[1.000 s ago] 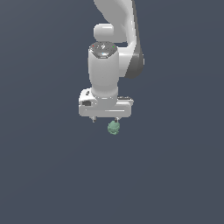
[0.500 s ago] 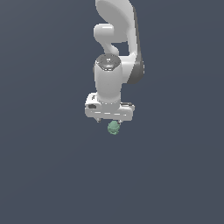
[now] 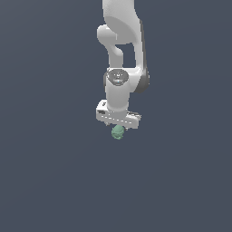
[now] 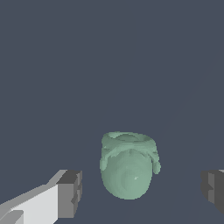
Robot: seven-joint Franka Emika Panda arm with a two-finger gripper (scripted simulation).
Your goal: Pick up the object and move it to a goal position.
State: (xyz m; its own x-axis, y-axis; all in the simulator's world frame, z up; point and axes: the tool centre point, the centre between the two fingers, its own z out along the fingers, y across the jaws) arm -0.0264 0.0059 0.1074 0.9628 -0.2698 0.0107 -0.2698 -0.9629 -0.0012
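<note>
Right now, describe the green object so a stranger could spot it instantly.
Follow the white robot arm down to its gripper. Just beneath it, between the open jaws, sits the pale-green lumpy ball. It is the only colored thing against the dark gray background, much narrower than the gripper.

- The ball (image 4: 127,168) is pale green all over, with a paler glint low on its rounded side.
- The arm (image 3: 121,50) is plain white, with dark grey at its joints.
- The fingers (image 4: 70,194) have dark grey pads on white stems.
- The backdrop is a flat slate blue-grey, unpatterned.
</note>
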